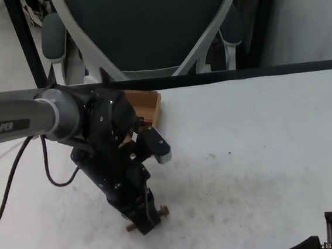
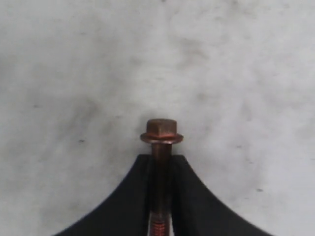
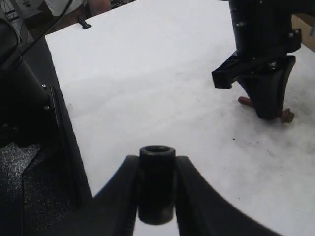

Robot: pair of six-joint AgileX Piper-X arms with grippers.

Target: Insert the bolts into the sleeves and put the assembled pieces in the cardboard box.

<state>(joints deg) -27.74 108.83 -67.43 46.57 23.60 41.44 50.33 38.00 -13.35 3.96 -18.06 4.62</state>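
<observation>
Stage: both parts picked up, insertion not yet made. The left gripper (image 2: 161, 160), low over the bench (image 1: 261, 139) on the near side of the cardboard box (image 1: 151, 104), is clamped on the shank of a copper-coloured bolt (image 2: 161, 132), whose head juts beyond the fingertips. The right gripper (image 3: 156, 160), well apart from the box and beyond the left gripper as seen from it, grips a black sleeve (image 3: 156, 183) with its bore open towards the bolt. Judged remaining: align, insert, then carry the assembly to the box; the arm hides the box's contents.
</observation>
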